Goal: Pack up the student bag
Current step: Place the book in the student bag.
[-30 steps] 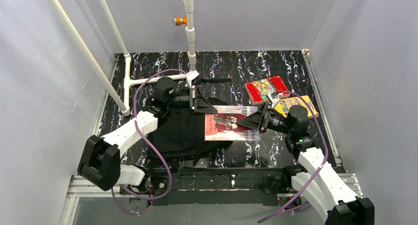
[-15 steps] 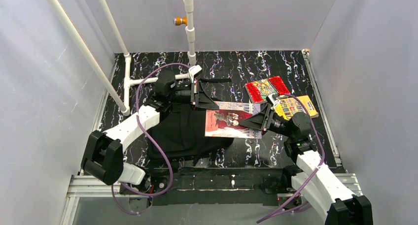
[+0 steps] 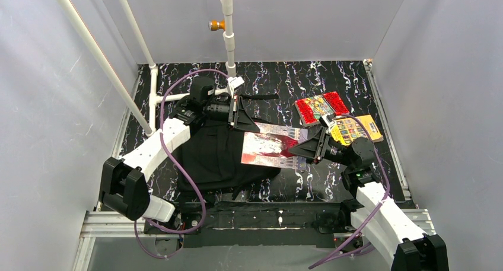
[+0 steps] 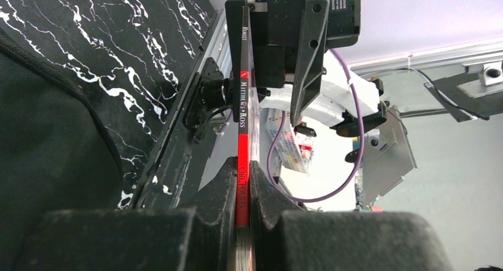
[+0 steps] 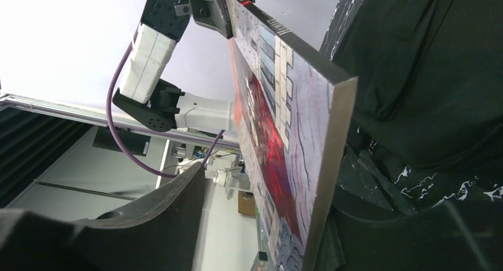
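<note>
Top view: student bag (image 3: 216,158) lies center-left on the marbled table (image 3: 279,78). Red book (image 3: 270,147) bridges left gripper (image 3: 237,114) and right gripper (image 3: 309,148), center frame.
Left wrist: fingers (image 4: 220,191) clamp the book's spine.
Right wrist: jaws are closing around the book's edge; bag upper right.

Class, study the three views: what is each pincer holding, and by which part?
Only the left pincer holds the book. The left pincer is clamped on its spine edge; the right pincer is closing around the opposite edge, over the bag.
</note>
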Available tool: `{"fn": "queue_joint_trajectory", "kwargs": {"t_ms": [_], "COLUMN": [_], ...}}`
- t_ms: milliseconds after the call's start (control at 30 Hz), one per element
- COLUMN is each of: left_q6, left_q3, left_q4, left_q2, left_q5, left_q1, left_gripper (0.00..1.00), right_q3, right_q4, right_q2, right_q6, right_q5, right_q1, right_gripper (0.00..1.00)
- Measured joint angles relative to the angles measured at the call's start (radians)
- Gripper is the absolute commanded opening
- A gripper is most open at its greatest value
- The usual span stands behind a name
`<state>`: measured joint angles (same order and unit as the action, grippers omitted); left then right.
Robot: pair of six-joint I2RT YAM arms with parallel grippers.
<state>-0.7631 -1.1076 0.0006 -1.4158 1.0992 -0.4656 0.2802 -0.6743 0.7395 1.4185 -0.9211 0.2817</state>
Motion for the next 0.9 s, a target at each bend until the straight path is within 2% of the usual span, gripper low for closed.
{"fn": "queue_joint_trajectory", "kwargs": {"t_ms": [133, 200, 267, 300, 333, 433, 533, 600, 767, 900], "left_q6": [0.05, 0.056, 0.055, 0.054, 0.052, 0.064, 0.106, 0.128, 0.145, 0.171], "left_q3": [-0.014, -0.014, -0.014, -0.014, -0.014, -0.014, -0.035, -0.043, -0.037, -0.041], "left_q4": [-0.05, -0.064, -0.064, -0.063, -0.063, -0.096, -0.221, -0.309, -0.457, -0.496], "left_q2": [0.0, 0.0, 0.0, 0.0, 0.0, 0.0, 0.001, 0.007, 0.021, 0.012], "left_q5": [-0.001, -0.002, -0.001, -0.002, -0.004, -0.057, -0.193, -0.321, -0.595, -0.763], "left_q1": [0.003, 0.005, 0.005, 0.004, 0.003, -0.001, -0.002, -0.003, -0.042, -0.224], "left_gripper": [0.0, 0.0, 0.12, 0.26, 0.35, 0.52, 0.68, 0.71, 0.7, 0.7], "right_q3": [-0.002, -0.005, -0.01, -0.011, -0.01, 0.013, 0.1, 0.177, 0.396, 0.506], "right_q4": [0.0, 0.006, 0.021, 0.034, 0.06, 0.179, 0.431, 0.62, 1.079, 1.299], "right_q2": [-0.001, -0.006, -0.018, -0.025, -0.035, -0.068, -0.118, -0.157, -0.214, -0.215], "right_q6": [-0.008, -0.01, -0.018, -0.025, -0.037, -0.113, -0.24, -0.331, -0.501, -0.616], "right_q5": [-0.004, -0.004, 0.001, 0.005, 0.014, 0.045, 0.166, 0.301, 0.745, 0.98], "right_q1": [0.0, 0.0, 0.0, 0.0, 0.0, 0.001, 0.002, 0.002, 0.002, 0.0], "right_gripper": [0.37, 0.2, 0.01, 0.01, 0.01, 0.01, 0.01, 0.01, 0.01, 0.01]}}
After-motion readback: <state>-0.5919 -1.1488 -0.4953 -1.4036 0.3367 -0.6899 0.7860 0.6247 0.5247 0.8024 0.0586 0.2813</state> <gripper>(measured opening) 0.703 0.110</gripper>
